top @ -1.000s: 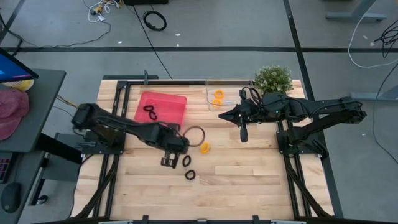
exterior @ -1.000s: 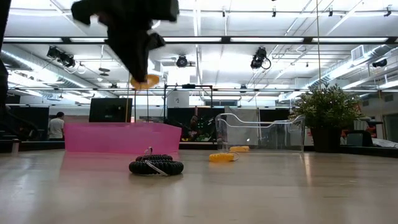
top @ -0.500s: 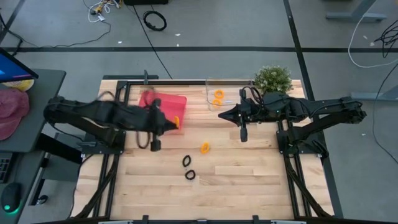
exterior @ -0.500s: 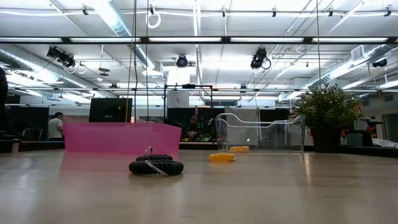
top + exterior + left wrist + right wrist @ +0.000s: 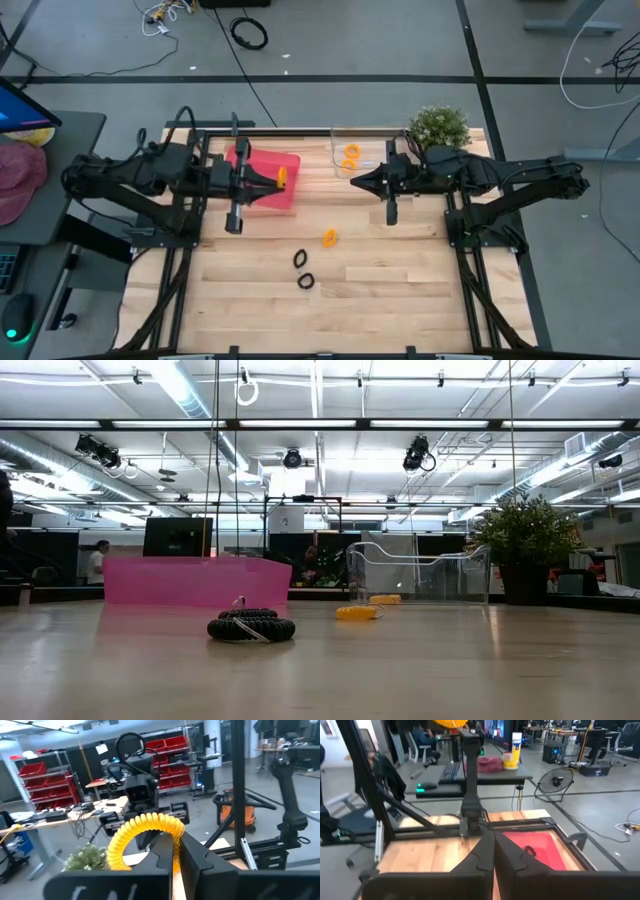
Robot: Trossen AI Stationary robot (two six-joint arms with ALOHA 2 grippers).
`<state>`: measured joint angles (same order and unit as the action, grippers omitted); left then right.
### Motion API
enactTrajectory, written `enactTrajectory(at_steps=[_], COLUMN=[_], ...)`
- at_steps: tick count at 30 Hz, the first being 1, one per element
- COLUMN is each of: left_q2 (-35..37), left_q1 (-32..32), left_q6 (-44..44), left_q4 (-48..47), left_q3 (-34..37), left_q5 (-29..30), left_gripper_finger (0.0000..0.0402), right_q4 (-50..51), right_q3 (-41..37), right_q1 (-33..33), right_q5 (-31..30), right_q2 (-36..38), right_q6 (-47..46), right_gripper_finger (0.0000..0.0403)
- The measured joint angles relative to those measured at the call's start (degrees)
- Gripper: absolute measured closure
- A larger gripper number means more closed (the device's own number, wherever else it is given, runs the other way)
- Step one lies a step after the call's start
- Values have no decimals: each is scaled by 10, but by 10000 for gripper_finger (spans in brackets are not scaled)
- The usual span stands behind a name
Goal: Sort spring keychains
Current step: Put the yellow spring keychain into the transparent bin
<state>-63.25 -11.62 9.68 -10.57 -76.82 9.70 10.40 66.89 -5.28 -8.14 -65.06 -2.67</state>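
- High view: left gripper (image 5: 277, 180) clamped on an orange keychain (image 5: 282, 178), raised over the near edge of the red bin (image 5: 288, 162), where a black keychain already lies. Odd pairing, since the clear bin (image 5: 340, 168) holds the other orange ones (image 5: 349, 157); likely just passing over on the way across. Right gripper (image 5: 358, 182) pinched shut on nothing, parked beside the clear bin, clear of the lane. Loose on the boards: one orange loop (image 5: 329, 238) and two black loops (image 5: 300, 259), (image 5: 306, 281).
- Against a second back: left arm was low by the black loops, now pulled back and lifted toward the bins; right arm unchanged.
- Low view: no gripper in shot now, where a dark one hung at the top a second ago. Black coils (image 5: 251, 627) in front, pink bin wall (image 5: 196, 582) behind.
- Left wrist view: yellow-orange coil (image 5: 145, 837) arched between shut fingers (image 5: 207, 862), pinched at one end.
- Right wrist view: fingers (image 5: 475, 862) pressed together, empty; red bin (image 5: 540, 847) ahead.
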Motion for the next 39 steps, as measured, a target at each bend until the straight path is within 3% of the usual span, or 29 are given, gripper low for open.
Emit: enactTrajectory(at_steps=[8, 15, 25, 39], left_q2=[-16, -42, -105, -161], left_q1=[28, 67, 106, 112], left_q6=[-19, -17, -52, -73], left_q4=[28, 96, 173, 237], left_q3=[1, 0, 1, 1], left_q5=[-118, -179, -273, -306], left_gripper_finger=[391, 391, 390, 390], right_q4=[-78, -146, -264, -315], right_q3=[0, 0, 0, 0], right_q1=[0, 27, 54, 60], right_q5=[8, 102, 190, 217], right_q2=[0, -12, -67, -104], right_q6=[-11, -62, -121, -149], right_gripper_finger=[357, 289, 194, 186])
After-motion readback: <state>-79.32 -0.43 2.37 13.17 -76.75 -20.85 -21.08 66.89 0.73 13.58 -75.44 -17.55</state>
